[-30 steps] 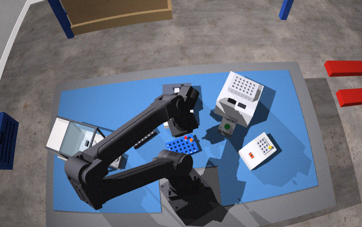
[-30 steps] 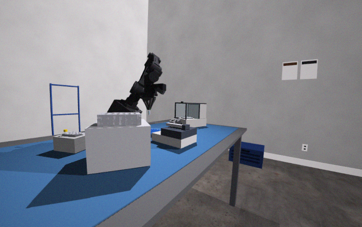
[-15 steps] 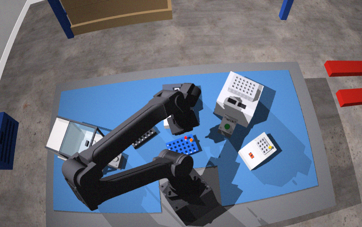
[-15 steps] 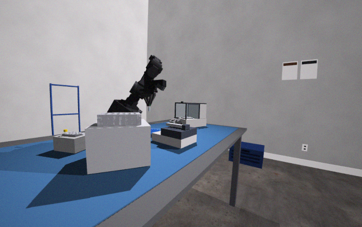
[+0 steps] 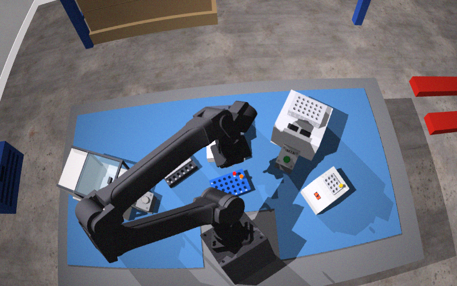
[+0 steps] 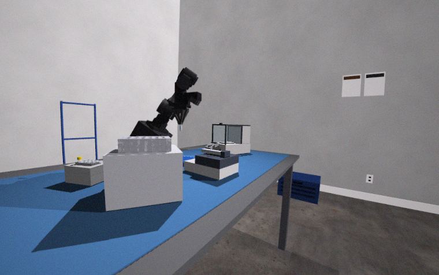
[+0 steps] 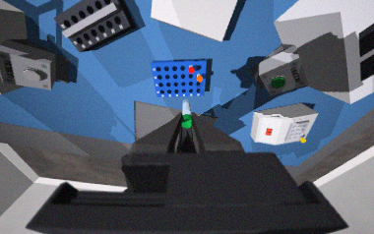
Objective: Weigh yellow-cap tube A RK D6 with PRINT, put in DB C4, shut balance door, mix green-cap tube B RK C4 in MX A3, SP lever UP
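High over the mat (image 5: 134, 118) (image 6: 207, 194) (image 7: 246, 54), holding tube B (image 6: 180, 127) (image 7: 186, 107) by its top in the narrowed gripper (image 5: 233, 158) (image 6: 180, 122) (image 7: 186, 117), apart from RK (image 5: 215, 181) (image 6: 188, 158) (image 7: 178, 73); could knock MX (image 5: 279, 131) (image 6: 144, 181) (image 7: 315, 29) if carried too low, or jam at the bore if tilted.

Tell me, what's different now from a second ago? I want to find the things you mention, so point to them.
The robot's end effector (image 6: 180, 122) (image 7: 186, 117) has moved upward, raising the green-capped tube (image 6: 180, 127) (image 7: 186, 108) with it. Nothing visible was newly gripped or let go. The blue rack (image 5: 247, 184) (image 6: 188, 158) (image 7: 169, 63) and yellow-capped tube (image 5: 341, 185) (image 6: 79, 158) (image 7: 303, 141) stayed put.
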Tool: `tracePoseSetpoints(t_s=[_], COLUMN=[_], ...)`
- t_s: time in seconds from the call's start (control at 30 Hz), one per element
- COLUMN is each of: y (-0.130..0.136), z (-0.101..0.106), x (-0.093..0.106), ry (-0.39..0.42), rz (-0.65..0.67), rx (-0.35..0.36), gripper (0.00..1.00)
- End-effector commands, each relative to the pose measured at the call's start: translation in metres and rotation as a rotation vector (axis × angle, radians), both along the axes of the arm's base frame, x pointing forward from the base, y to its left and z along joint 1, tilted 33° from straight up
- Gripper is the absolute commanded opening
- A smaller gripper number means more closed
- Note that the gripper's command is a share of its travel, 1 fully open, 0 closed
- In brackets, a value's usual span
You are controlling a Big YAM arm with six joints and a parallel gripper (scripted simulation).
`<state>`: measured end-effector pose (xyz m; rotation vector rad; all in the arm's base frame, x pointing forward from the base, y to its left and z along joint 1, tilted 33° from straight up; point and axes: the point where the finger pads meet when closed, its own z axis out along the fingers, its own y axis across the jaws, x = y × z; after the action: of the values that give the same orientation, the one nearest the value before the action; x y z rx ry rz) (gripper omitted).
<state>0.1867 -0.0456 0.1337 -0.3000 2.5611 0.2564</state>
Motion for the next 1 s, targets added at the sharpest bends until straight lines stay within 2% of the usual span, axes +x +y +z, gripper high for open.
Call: tracePoseSetpoints(t_s=[0.0,0.2,0.23,0.27,0.47,0.53,0.57,0.97], y=[-0.008,-0.01,-0.006,-0.011,-0.013,-0.006,-0.007,-0.009], z=[0.025,0.03,0.02,0.032,0.04,0.023,0.022,0.028], x=[0.001,-0.002,-0.007,-0.004,-0.009,-0.015,-0.015,-0.01], ry=[-0.033,-0.032,-0.012,-0.03,-0.033,-0.004,0.001,-0.013], rz=[0.016,0.016,0.016,0.016,0.016,0.016,0.016,0.017], rx=[-0.035,-0.035,-0.015,-0.034,-0.039,-0.008,-0.005,-0.02], gripper=[0.09,0.09,0.09,0.09,0.09,0.09,0.09,0.09])
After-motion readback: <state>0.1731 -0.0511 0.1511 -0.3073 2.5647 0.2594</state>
